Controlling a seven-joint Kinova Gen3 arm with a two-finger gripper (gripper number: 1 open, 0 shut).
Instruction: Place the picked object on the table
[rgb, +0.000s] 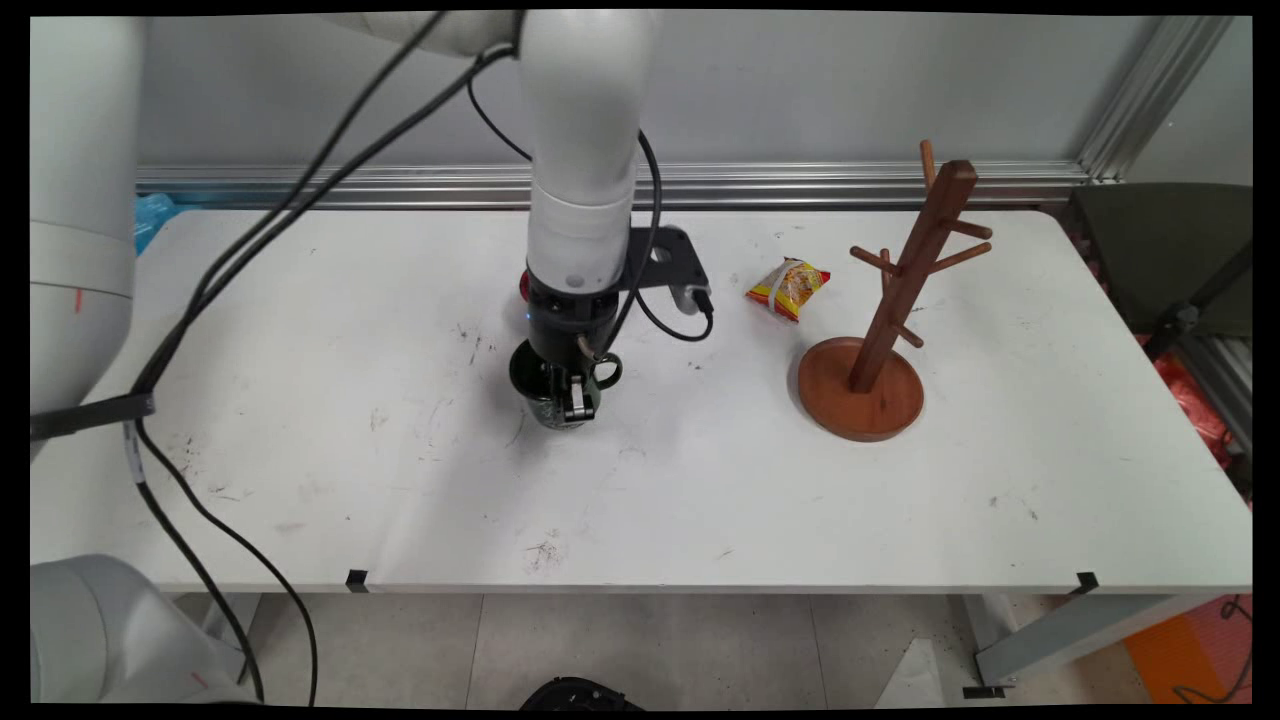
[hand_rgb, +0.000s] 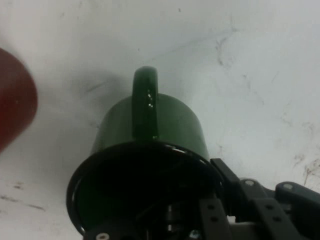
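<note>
A dark green mug (rgb: 550, 385) stands upright on the white table (rgb: 300, 400) just left of centre, its handle (rgb: 607, 371) pointing right. My gripper (rgb: 566, 396) reaches straight down onto it and grips the near right wall, one finger inside and one finger (rgb: 577, 401) outside. In the hand view the mug (hand_rgb: 150, 130) fills the middle with its handle (hand_rgb: 145, 105) pointing away, and the black linkage of the gripper (hand_rgb: 175, 222) sits over the rim. A red object (hand_rgb: 12, 107) lies close behind the mug, mostly hidden by the arm in the main view (rgb: 524, 287).
A yellow and red snack packet (rgb: 788, 288) lies right of the arm. Farther right stands a wooden mug tree (rgb: 905, 275) on a round base (rgb: 830, 395), its pegs bare. Black cables hang across the table's left half.
</note>
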